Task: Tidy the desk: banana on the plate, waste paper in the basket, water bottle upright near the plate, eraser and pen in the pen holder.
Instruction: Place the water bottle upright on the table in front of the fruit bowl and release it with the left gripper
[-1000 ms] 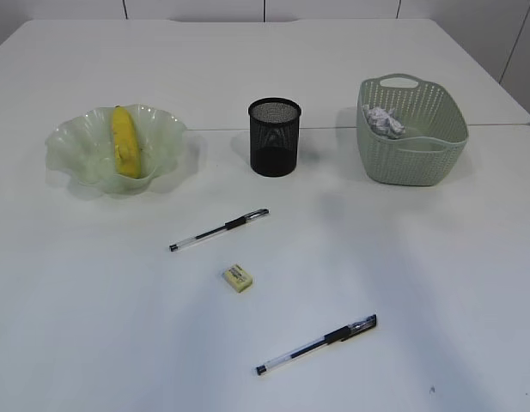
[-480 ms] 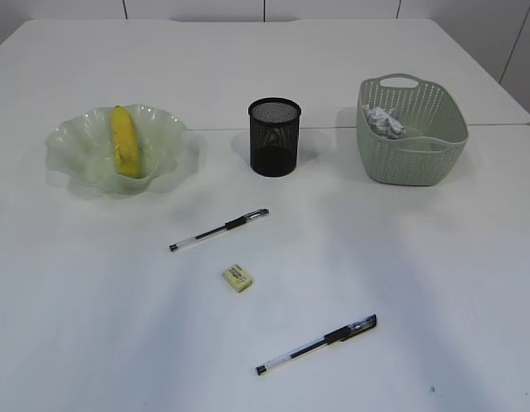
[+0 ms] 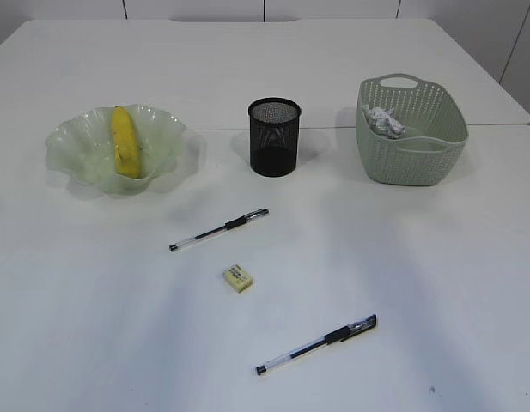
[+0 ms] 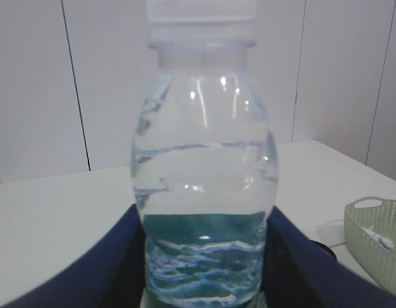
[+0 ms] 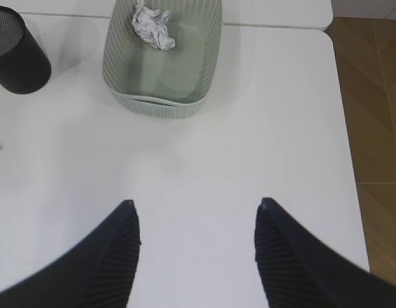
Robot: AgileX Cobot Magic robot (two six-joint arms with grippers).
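Exterior view shows neither arm: left of the mesh pen holder the banana lies on the plate; right of it the waste paper sits in the basket; two pens and the eraser lie in front.

Left wrist view: the left gripper seems clamped on the upright water bottle. A tilted release could topple it.

Right wrist view: the right gripper gapes empty, near the basket.

A white tabletop lay beneath the jaws, white wall panels stood beyond them, and brown wooden floor showed right of them.
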